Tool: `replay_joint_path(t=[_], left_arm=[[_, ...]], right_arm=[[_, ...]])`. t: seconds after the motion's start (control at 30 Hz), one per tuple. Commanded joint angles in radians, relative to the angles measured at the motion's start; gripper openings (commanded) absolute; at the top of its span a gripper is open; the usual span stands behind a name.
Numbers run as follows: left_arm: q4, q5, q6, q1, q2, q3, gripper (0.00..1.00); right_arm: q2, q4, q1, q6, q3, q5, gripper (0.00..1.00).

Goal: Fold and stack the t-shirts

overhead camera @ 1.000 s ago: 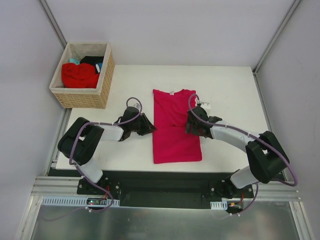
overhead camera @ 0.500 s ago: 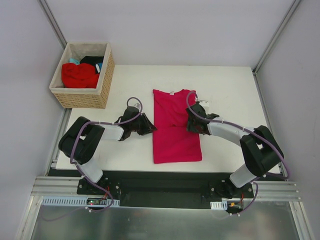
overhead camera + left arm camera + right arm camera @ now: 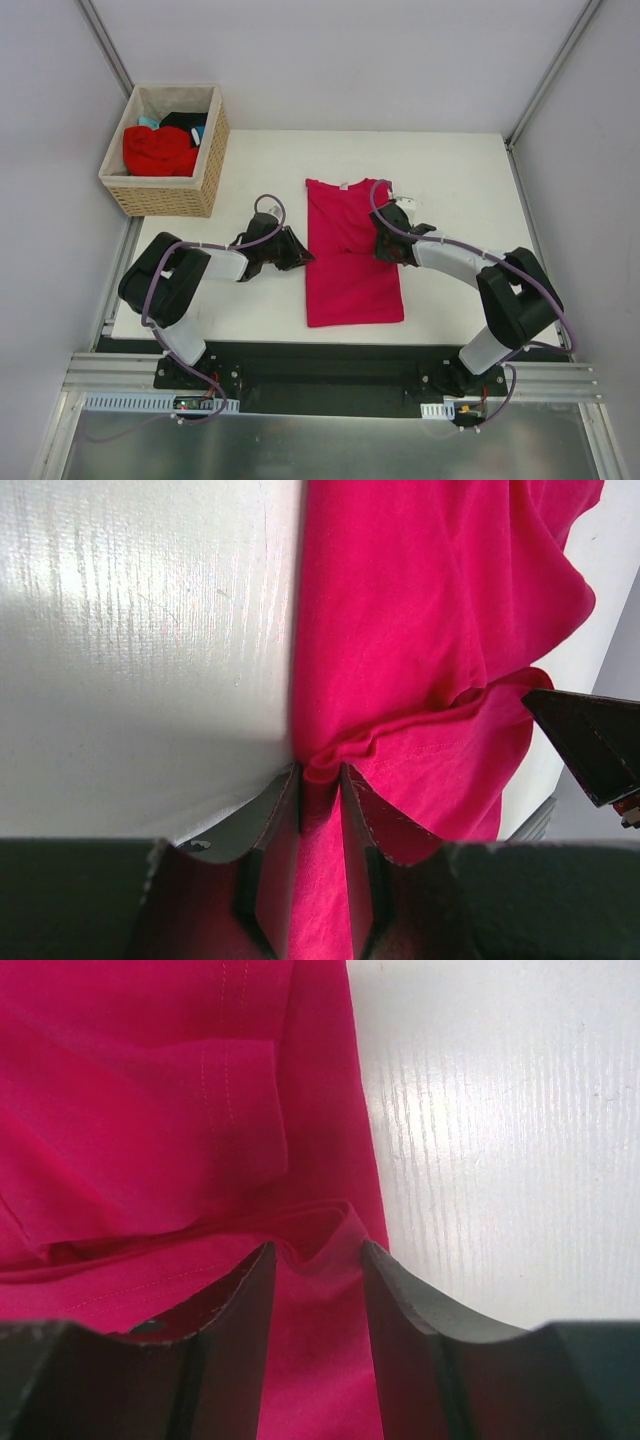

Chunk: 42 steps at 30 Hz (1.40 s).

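Note:
The crimson-pink t-shirt (image 3: 350,265) lies on the white table, folded into a long strip with its neck label at the far end. My left gripper (image 3: 303,258) sits at the strip's left edge. In the left wrist view this gripper (image 3: 320,772) is shut on a pinched ridge of the shirt (image 3: 420,630). My right gripper (image 3: 383,243) is at the strip's right edge. Seen from the right wrist, it (image 3: 318,1250) stands open astride a raised hump of the shirt's edge (image 3: 320,1225), fingers apart with cloth between them.
A woven wicker basket (image 3: 165,195) stands at the table's far left corner, holding a bright red shirt (image 3: 158,150), a black one (image 3: 185,122) and a bit of teal cloth (image 3: 149,122). Bare white table (image 3: 460,180) lies right of the strip. Walls enclose the table.
My right gripper has slid a little toward the far end along the shirt's right edge, and its jaws have narrowed around the cloth. The left gripper has held still.

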Motion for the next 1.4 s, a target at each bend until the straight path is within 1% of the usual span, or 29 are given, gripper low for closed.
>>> replay_joint_path(t=[0.0,0.23,0.27,0.33,0.4,0.47,0.63,0.77,0.93,1.23,1.27,1.3,1.37], left_arm=[[-0.018,-0.005,0.008,0.01,0.012,-0.004,0.22],[-0.014,-0.005,0.005,0.01,0.006,-0.011,0.22],[-0.014,-0.008,0.005,0.01,0.003,-0.014,0.22],[-0.014,-0.011,0.005,0.01,0.0,-0.017,0.22],[-0.014,-0.014,0.005,0.01,-0.003,-0.021,0.21],[-0.016,-0.012,0.007,0.01,-0.012,-0.024,0.21],[-0.063,-0.011,0.022,0.01,-0.051,-0.008,0.2],[-0.135,-0.014,0.042,0.01,-0.101,0.019,0.19],[-0.168,-0.015,0.053,0.01,-0.141,0.045,0.19],[-0.172,-0.014,0.053,0.01,-0.121,0.055,0.18],[-0.171,-0.015,0.056,0.01,-0.115,0.055,0.14],[-0.171,-0.015,0.056,0.01,-0.109,0.056,0.0],[-0.165,-0.005,0.057,0.01,-0.086,0.059,0.0]], right_arm=[[0.01,0.025,-0.001,0.009,0.004,-0.004,0.43],[0.013,0.028,-0.003,0.009,0.002,-0.004,0.29],[0.014,0.028,-0.003,0.011,0.002,-0.004,0.24],[0.014,0.03,-0.001,0.014,-0.003,-0.007,0.17],[0.014,0.031,-0.003,0.015,-0.006,-0.005,0.12],[0.014,0.031,-0.003,0.015,-0.01,-0.004,0.01],[-0.005,0.028,-0.004,0.014,-0.018,0.013,0.01],[-0.019,0.022,-0.003,0.006,-0.012,0.022,0.01],[-0.044,0.015,-0.004,0.003,-0.007,0.026,0.01],[-0.061,0.007,-0.004,-0.005,-0.012,0.044,0.01],[-0.058,0.007,-0.004,-0.006,-0.009,0.042,0.01],[-0.058,0.007,-0.003,-0.005,-0.007,0.038,0.01],[-0.055,0.007,-0.006,-0.005,-0.006,0.036,0.01]])
